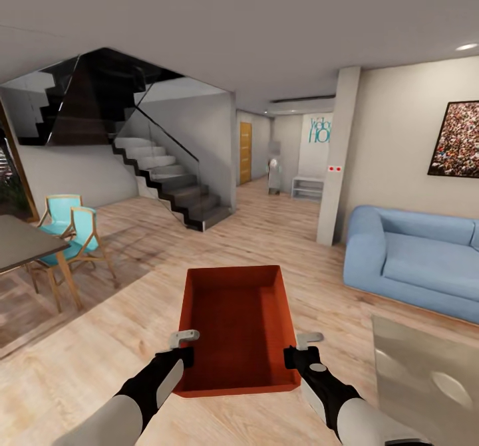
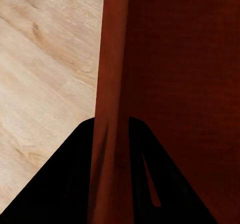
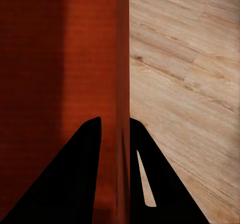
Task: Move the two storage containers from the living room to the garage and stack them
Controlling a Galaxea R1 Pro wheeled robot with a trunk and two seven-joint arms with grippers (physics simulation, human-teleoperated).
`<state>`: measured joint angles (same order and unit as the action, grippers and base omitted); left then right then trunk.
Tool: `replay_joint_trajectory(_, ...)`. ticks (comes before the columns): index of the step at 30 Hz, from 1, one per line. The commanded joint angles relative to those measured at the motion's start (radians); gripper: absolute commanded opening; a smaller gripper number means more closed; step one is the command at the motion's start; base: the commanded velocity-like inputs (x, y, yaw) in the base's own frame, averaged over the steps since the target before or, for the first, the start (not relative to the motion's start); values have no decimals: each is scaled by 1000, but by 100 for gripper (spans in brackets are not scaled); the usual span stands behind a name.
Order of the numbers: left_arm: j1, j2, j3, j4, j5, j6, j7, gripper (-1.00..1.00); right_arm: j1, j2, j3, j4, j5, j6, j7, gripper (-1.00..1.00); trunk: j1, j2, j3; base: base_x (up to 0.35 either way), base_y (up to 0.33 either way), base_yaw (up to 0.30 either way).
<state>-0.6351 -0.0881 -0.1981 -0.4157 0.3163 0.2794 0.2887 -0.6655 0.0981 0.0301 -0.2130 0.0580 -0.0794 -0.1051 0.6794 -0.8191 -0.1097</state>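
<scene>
Head view: a red bin [image 1: 239, 326] hangs over the plank floor [image 1: 133, 326] in the near middle, left gripper [image 1: 184, 347] on its left wall, right gripper [image 1: 297, 349] on its right wall. A blue sofa [image 1: 412, 260] stands right, stairs [image 1: 173, 187] far left.

Left wrist view: the fingers [image 2: 75, 184] clamp the bin's [image 2: 175, 83] wall.

Right wrist view: the fingers [image 3: 80, 184] clamp the bin's [image 3: 60, 73] wall.

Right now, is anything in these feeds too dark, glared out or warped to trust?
Head view: evenly lit and sharp, wide-angle stretch at the edges, pale glare on the glass table. Left wrist view: the fingers render as flat black shapes around the storage container wall. Right wrist view: the same black fingers, floor grain clear.
</scene>
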Motion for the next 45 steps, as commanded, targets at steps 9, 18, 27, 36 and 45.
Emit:
replay_joint_trajectory(9, -2, 42, 36, -5, -25, -28, 37, -100, 0, -1, -12, 3, 5, -3, -8, -100, 1, -1, -2, 322, 0, 0)
replay_joint_trajectory(18, -2, 44, 36, -5, -25, -28, 37, -100, 0, -1, -12, 3, 5, -4, -8, -100, 1, -1, -2, 322, 0, 0)
replay_joint_trajectory(27, -2, 44, 36, -5, -25, -28, 37, -100, 0, -1, -12, 3, 5, -4, -8, -100, 1, -1, -2, 322, 0, 0)
replay_joint_trajectory(36, -2, 44, 36, -5, -25, -28, 37, -100, 0, -1, -12, 3, 5, -4, -8, -100, 1, -1, -2, 322, 0, 0)
replay_joint_trajectory(45, -2, 43, 36, -5, -25, -28, 37, -100, 0, -2, -12, 3, 6, -5, -8, -100, 1, -1, -2, 322, 0, 0)
